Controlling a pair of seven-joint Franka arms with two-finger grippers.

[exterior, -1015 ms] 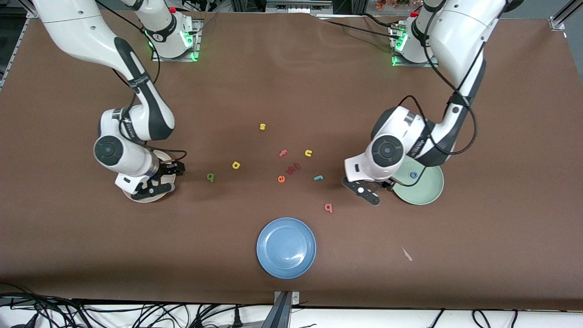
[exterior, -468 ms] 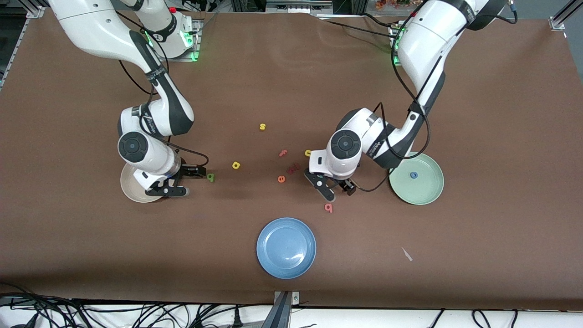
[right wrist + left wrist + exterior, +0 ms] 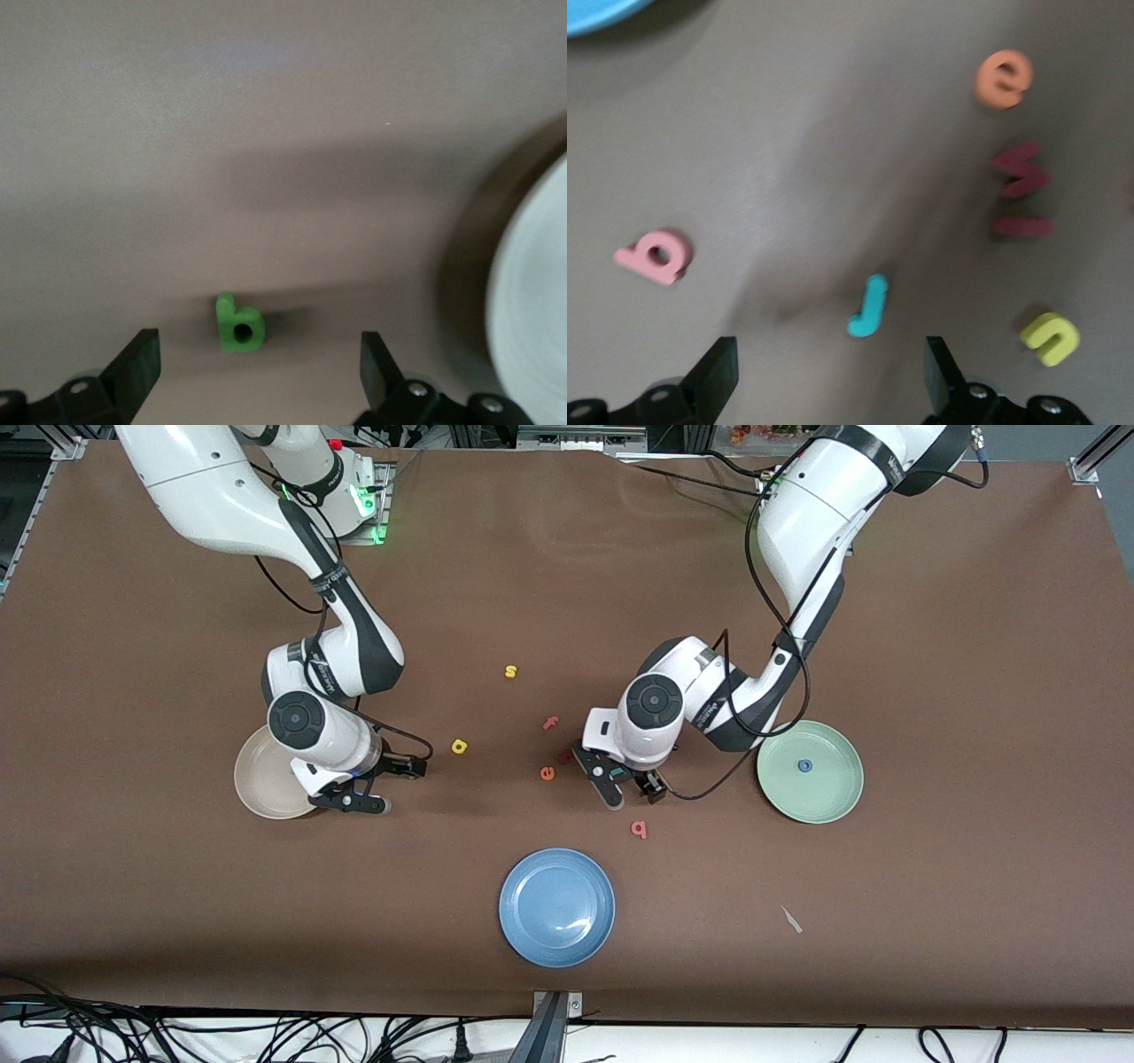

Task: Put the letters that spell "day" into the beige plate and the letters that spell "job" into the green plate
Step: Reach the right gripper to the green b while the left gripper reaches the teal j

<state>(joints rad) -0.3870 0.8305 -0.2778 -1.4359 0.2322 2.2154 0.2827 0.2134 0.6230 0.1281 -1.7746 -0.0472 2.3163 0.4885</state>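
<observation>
Left hand (image 3: 824, 390), jaws apart, hangs over the teal "j" (image 3: 867, 305); right hand (image 3: 252, 385), jaws apart, over the green "d" (image 3: 238, 324) beside the beige plate (image 3: 262, 781). Risk: thin letters may slip sideways if the jaws close off-centre.

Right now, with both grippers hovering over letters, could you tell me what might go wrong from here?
1. The left gripper is open above the teal j, but the yellow u and dark red letters lie close by; a slightly off descent might nudge or catch one.
2. The right gripper is open above the green d, a tiny flat piece; the fingers could push it along the table instead of pinching it.
</observation>
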